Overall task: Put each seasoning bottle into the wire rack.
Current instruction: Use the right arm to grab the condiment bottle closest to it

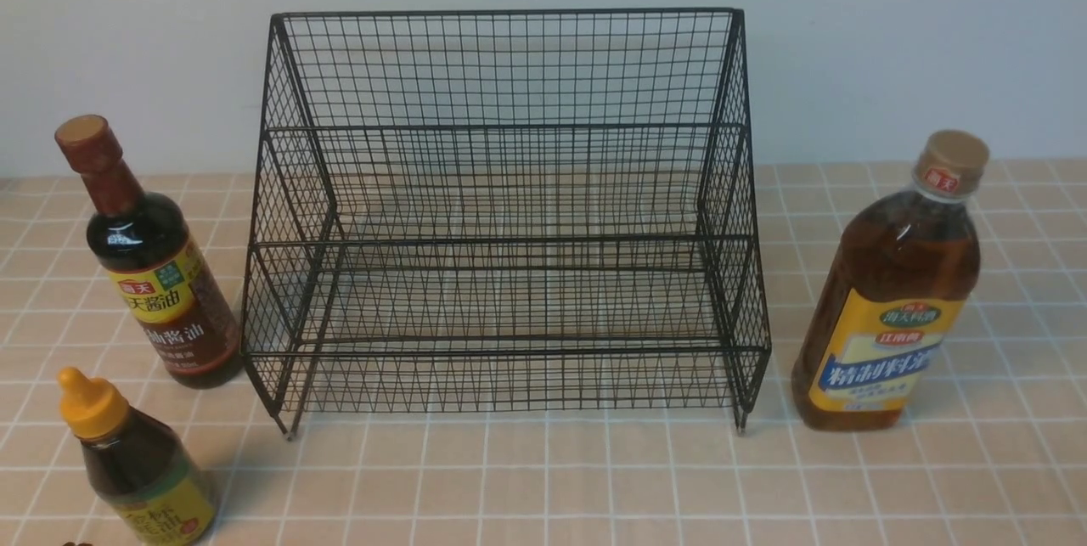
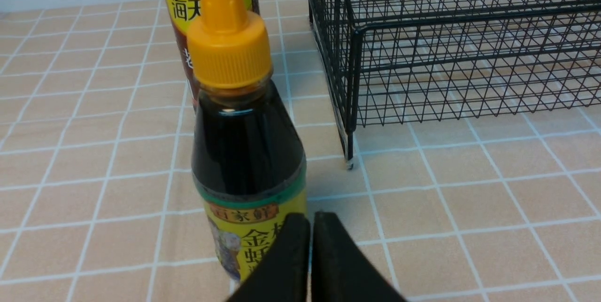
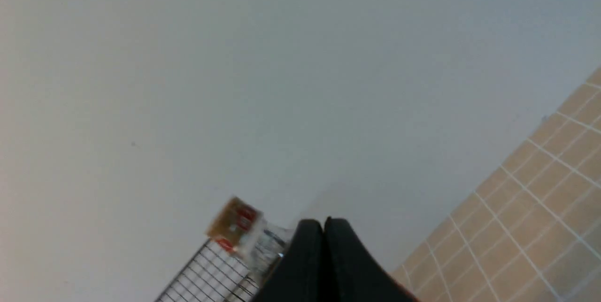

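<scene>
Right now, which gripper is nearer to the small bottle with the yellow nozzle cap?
Left. The left gripper, shut, is close in front of the small bottle; the right gripper, shut, faces the wall near the tall amber bottle.

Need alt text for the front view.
Empty black wire-mesh two-tier rack stands centred on a tan tiled tabletop. Left of it: a dark slim-necked bottle with brown cap and, nearer the camera, a small dark bottle with yellow nozzle cap; right of it, a tall amber bottle with tan cap.
</scene>
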